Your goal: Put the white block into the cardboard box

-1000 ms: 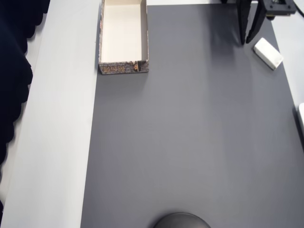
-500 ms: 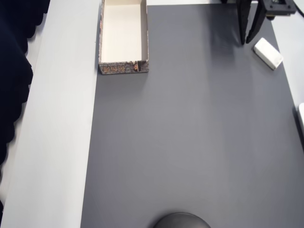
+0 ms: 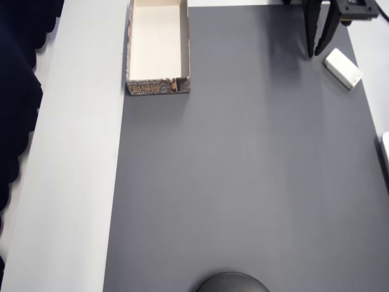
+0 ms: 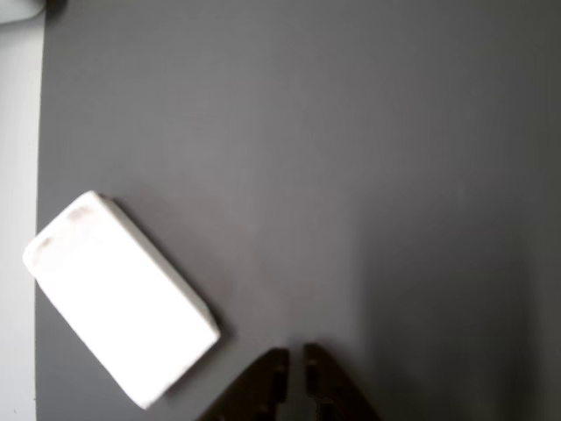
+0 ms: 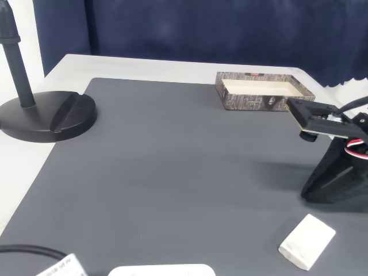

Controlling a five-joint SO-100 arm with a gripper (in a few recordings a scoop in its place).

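Overhead, wrist and fixed views of one moment. The arm's upper links are cut off by the top edge of the overhead view and by the right edge of the fixed view, so its full pose cannot be read. The gripper [image 3: 317, 53] points down toward the dark grey mat [image 3: 243, 182] near the mat's far right corner; in the wrist view its two dark fingertips [image 4: 273, 373] stand almost together with a thin slit between them, closed on nothing.

The white block [image 3: 343, 68] lies flat on the mat at its right edge, turned diagonally, just beside the gripper and apart from it; two small grey dimples can be made out near one end. The cardboard box [image 3: 158, 88] sits at the mat's far left corner, straddling the mat's left edge, well apart from the block, its cream interior bare; the lettering on its wall is too small to read.

A black stand base [image 5: 46, 115] rests at the mat's near edge. A white slab [image 5: 161, 270] and a cable [image 5: 23, 250] are cropped by the fixed view's lower edge.
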